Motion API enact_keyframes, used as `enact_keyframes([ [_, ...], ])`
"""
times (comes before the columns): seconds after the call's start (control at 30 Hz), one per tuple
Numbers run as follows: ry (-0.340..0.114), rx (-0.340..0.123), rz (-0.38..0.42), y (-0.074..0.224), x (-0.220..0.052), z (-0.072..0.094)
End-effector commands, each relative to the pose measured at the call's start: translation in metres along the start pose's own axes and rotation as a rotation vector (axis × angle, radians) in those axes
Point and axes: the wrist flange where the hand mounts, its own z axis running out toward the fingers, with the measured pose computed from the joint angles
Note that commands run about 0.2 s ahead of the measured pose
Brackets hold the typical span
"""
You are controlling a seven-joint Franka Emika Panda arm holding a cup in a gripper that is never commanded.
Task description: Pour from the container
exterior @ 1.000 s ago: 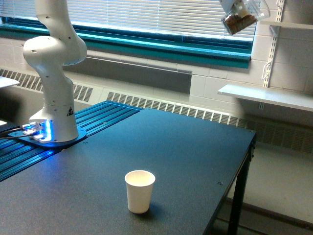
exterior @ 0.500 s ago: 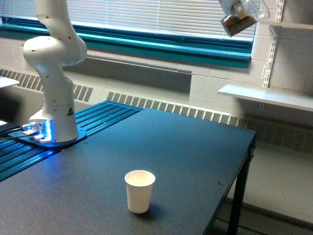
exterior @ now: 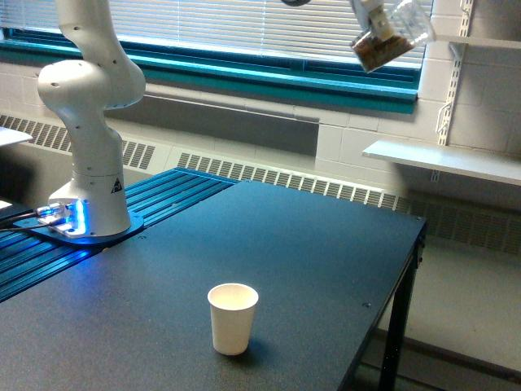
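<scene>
Hanging tilted way up above the white paper cup (exterior: 233,317), off toward the exterior view's right, the container (exterior: 389,37) hasn't poured yet. Brown bits are all inside. Can't tell the fingers' state, they're mostly cropped out.

Open tabletop (exterior: 309,244) — lone paper cup (exterior: 233,318)

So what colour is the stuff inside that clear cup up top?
Brown, seen through the container wall in the exterior view.

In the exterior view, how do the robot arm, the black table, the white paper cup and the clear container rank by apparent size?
1. Black table
2. Robot arm
3. White paper cup and clear container: they look alike, and the container is partly cut off at the top edge, so no ranking.
</scene>
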Motion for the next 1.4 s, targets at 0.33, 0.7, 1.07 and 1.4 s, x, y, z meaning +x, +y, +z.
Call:
enact_keyframes([
  [0.33,0.015,-0.086,0.134,0.069,-0.008,0.001],
  [0.7,-0.001,-0.153,0.216,0.124,-0.025,0.007],
  [1.07,-0.016,-0.230,0.290,0.185,-0.036,0.019],
  [1.4,-0.042,-0.284,0.365,0.229,-0.044,0.031],
])
